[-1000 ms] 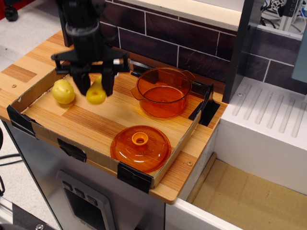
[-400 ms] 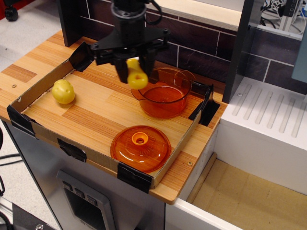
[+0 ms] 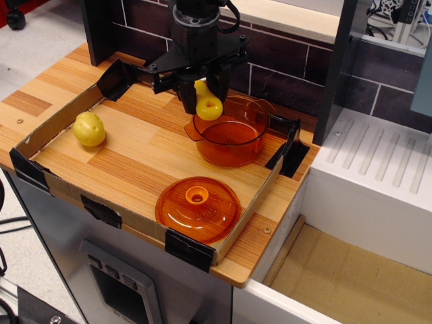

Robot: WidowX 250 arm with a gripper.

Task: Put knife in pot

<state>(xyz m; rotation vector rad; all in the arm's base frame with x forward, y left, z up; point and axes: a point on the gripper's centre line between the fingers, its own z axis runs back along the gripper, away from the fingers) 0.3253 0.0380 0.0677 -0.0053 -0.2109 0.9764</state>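
Only knife's point(image 3: 208, 103) chunky yellow holed handle.

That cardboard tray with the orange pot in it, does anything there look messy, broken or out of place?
Nothing looks spilled or broken. The pot stands upright and empty, its lid lies flat in front, and a potato sits at the left. The tray is patched with black tape. The gripper holds a knife by the pot's rim.

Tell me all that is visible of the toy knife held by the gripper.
The knife hangs between the fingers of the gripper, lifted off the wood. Only its chunky yellow handle shows clearly, with a round hole near its lower end; it looks like smooth plastic. The blade is hidden up between the fingers. The handle points down, slightly tilted, over the left rim of the translucent orange pot, which it does not seem to touch. Only the gripper touches it.
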